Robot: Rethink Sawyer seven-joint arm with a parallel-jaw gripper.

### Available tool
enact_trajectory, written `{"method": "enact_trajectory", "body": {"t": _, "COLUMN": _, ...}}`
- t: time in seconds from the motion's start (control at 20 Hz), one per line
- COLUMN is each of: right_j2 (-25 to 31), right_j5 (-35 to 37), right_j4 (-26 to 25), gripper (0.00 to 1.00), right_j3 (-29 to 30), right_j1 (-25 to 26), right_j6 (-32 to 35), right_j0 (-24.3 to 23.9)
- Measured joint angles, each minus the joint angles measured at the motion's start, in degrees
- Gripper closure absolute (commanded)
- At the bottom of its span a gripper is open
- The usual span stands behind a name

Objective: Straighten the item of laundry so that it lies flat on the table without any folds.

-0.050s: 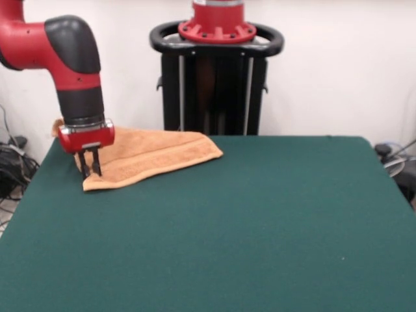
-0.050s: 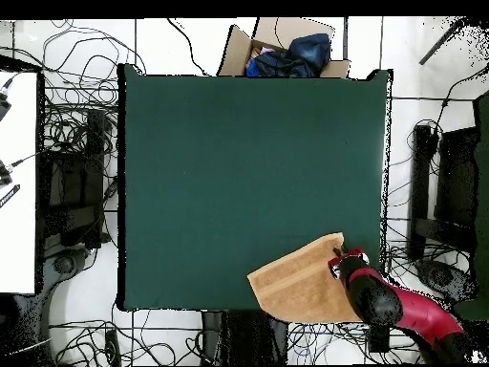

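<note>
We see the towel (image 1: pixel 153 155) folded at the bench (image 1: pixel 260 227) corner nearest the pedestal. The gripper (image 1: pixel 90 170) has its 2 fingers pinching the towel's edge. Soft, light terry: we'd grip corners.

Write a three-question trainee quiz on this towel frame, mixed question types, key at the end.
1. True or false: the towel lies at the middle of the table.
2. The gripper is: A) over the towel's edge, B) over bare felt, C) out of view.
3. In the overhead view, what sits beyond the table's edge opposite the robot?

Key: 1 false, it lies at a corner near the pedestal. 2 A. 3 a cardboard box holding dark cloth.
</note>
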Motion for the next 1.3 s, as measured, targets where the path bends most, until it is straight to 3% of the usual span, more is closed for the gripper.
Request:
{"method": "enact_trajectory", "body": {"t": 0.55, "right_j2": 2.42, "right_j5": -8.62, "right_j4": 0.82, "gripper": 1.00, "right_j3": -1.44, "right_j1": 2.79, "right_j6": 0.00, "right_j0": 3.55}}
{"method": "enact_trajectory", "body": {"t": 1.3, "right_j2": 5.18, "right_j5": -12.96, "right_j4": 1.78, "gripper": 1.00, "right_j3": -4.04, "right_j1": 6.38, "right_j6": 0.00, "right_j0": 5.43}}
